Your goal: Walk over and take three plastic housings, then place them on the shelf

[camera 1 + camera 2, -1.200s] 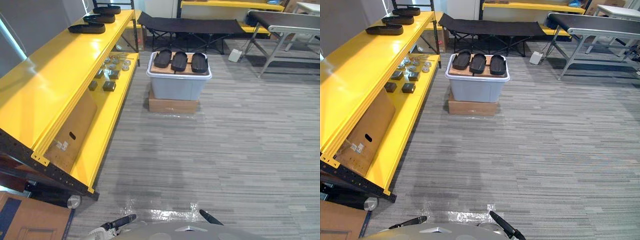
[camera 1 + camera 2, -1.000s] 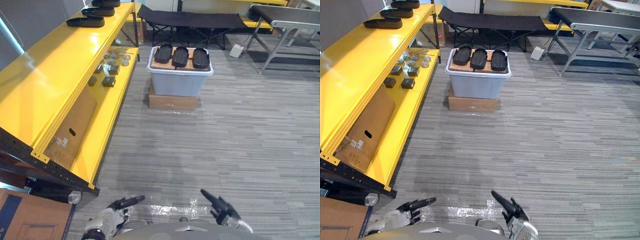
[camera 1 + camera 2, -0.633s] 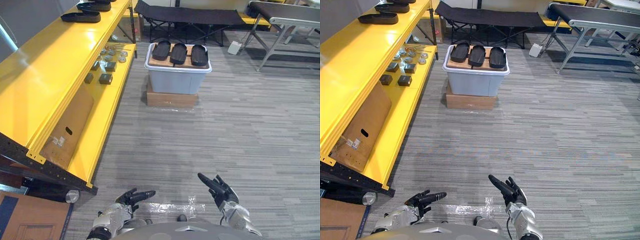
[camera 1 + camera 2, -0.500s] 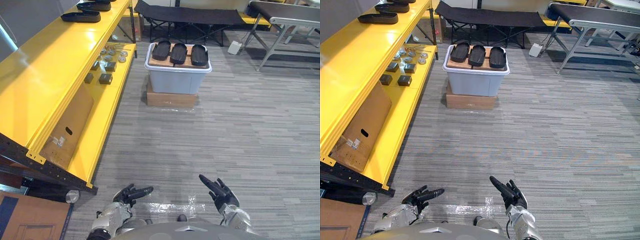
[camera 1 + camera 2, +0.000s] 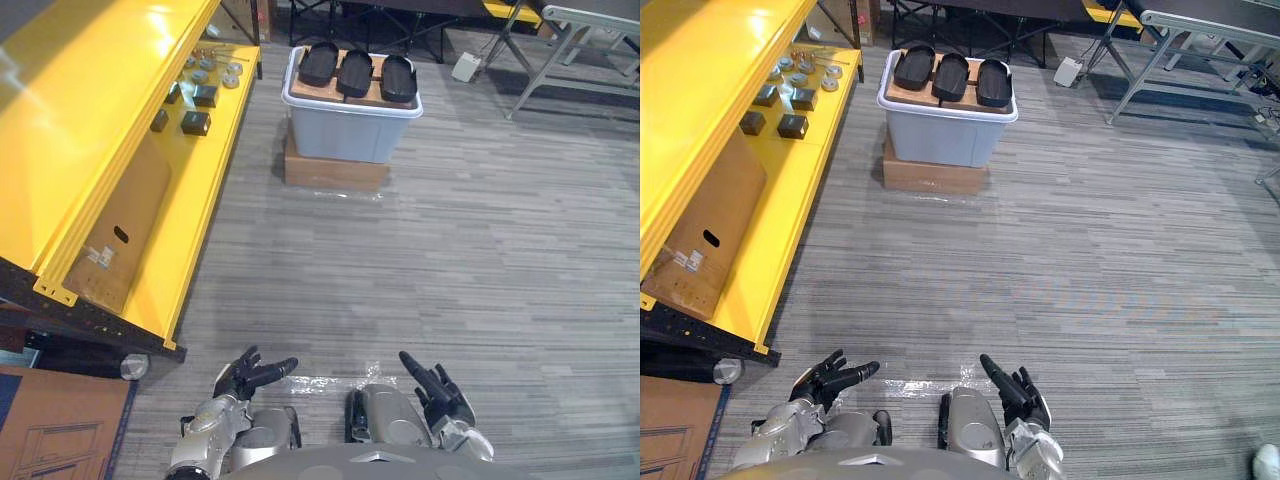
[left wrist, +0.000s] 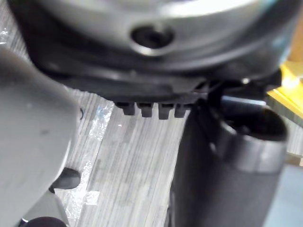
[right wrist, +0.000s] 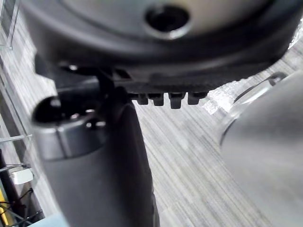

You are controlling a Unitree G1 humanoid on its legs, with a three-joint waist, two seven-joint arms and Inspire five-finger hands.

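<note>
Three black housings [image 5: 354, 72] are lying side by side, well ahead of the robot, on cardboard boxes. The boxes are packed in one grey bin [image 5: 350, 135], and the bin is standing on one flat brown box [image 5: 335, 174] on the striped grey floor [image 5: 480, 240]. One long yellow shelf [image 5: 90, 100] is running along the robot's left, near the bin but apart from it. On its lower level four dark blocks [image 5: 792, 126] are sitting in two pairs, with a cluster of small silver discs [image 5: 805, 66] just beyond them; the discs are too small to count. One cardboard panel [image 5: 125, 225] is leaning under the upper level. The left hand [image 5: 245, 375] is hanging low at the near left, fingers spread and nearly straight, holding nothing. The right hand [image 5: 440, 395] is hanging low at the near right, fingers spread open, also holding nothing. Both hands are far from the housings, with bare floor lying between them and the bin.
</note>
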